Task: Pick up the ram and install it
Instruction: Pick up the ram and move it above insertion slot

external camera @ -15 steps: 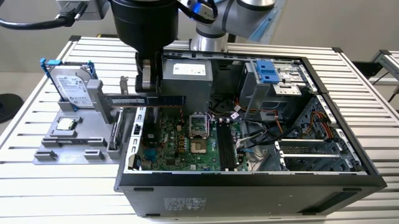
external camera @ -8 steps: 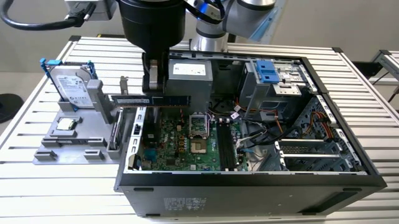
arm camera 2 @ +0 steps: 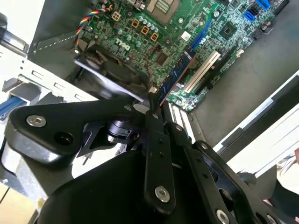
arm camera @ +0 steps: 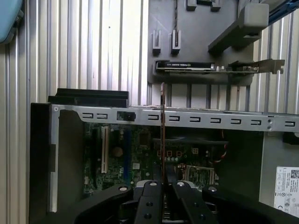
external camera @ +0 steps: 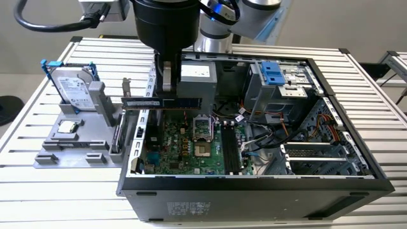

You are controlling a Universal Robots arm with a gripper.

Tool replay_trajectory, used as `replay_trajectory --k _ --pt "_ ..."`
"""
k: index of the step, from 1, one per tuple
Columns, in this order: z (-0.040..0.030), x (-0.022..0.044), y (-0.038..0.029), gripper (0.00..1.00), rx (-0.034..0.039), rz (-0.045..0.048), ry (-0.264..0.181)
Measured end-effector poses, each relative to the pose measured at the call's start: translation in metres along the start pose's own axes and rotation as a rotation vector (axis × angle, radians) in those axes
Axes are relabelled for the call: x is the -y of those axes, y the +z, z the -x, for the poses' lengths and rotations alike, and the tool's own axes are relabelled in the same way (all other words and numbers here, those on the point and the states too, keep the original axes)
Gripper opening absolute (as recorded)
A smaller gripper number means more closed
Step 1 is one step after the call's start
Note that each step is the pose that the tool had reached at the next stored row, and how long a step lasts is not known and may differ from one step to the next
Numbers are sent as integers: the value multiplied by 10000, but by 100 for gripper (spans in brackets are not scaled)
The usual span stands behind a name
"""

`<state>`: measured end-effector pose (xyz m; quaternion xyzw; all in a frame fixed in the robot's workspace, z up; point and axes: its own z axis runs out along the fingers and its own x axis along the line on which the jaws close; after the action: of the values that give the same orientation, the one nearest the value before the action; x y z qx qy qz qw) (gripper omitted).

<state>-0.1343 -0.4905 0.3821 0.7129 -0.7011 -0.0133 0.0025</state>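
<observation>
Fingers (arm camera: 148, 198) clamped on ram (external camera: 162, 102), gripped near mid-length. Stick level, held in air over computer case (external camera: 254, 183) wall at exterior view's left, above motherboard (external camera: 184, 148). Memory slots (external camera: 229, 150) further toward exterior view's right, apart from stick. Risks: stick pivoting in narrow grip; skewed or off-slot descent jamming contacts, striking CPU socket (external camera: 202, 129) or cables (external camera: 254, 138).

Computer case (external camera: 254, 193) is set on table (external camera: 51, 200); parts stand (external camera: 70, 156) is placed beside it at the exterior view's left. Ram (external camera: 186, 102) is held above motherboard (external camera: 184, 150) by the gripper (external camera: 167, 92).
</observation>
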Motion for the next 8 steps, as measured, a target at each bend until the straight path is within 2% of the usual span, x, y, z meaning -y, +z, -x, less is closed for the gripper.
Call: replay_trajectory --k 8 --pt "-2 117 -3 0 0 1 0"
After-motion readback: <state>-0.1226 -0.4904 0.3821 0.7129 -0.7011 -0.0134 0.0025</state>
